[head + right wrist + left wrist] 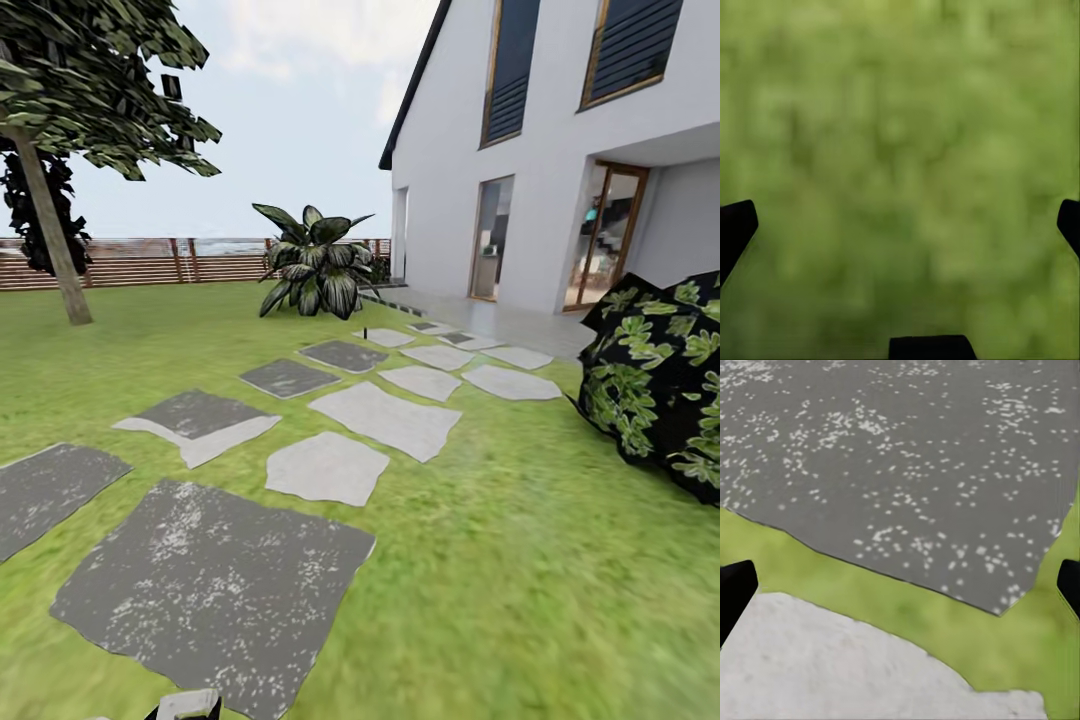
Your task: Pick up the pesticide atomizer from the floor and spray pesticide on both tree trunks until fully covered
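A tree with a leaning grey-brown trunk (55, 245) and a leafy crown stands at the far left of the garden lawn (500, 560), in front of the slat fence (140, 262). I cannot make out the pesticide atomizer; a tiny dark upright thing (366, 332) stands by the far stones, too small to identify. In the left wrist view my left gripper (900, 585) is open over a dark stepping stone (907, 457) and a pale one (817, 667), nothing between its fingers. Above bare grass, my right gripper (900, 225) is open and holds nothing.
Grey and pale stepping stones (375, 415) run from the near left toward the white house (560, 150). A broad-leaved plant (315, 265) stands at the path's far end. At the right edge sits a dark leafy bush (660, 380). Open grass lies between.
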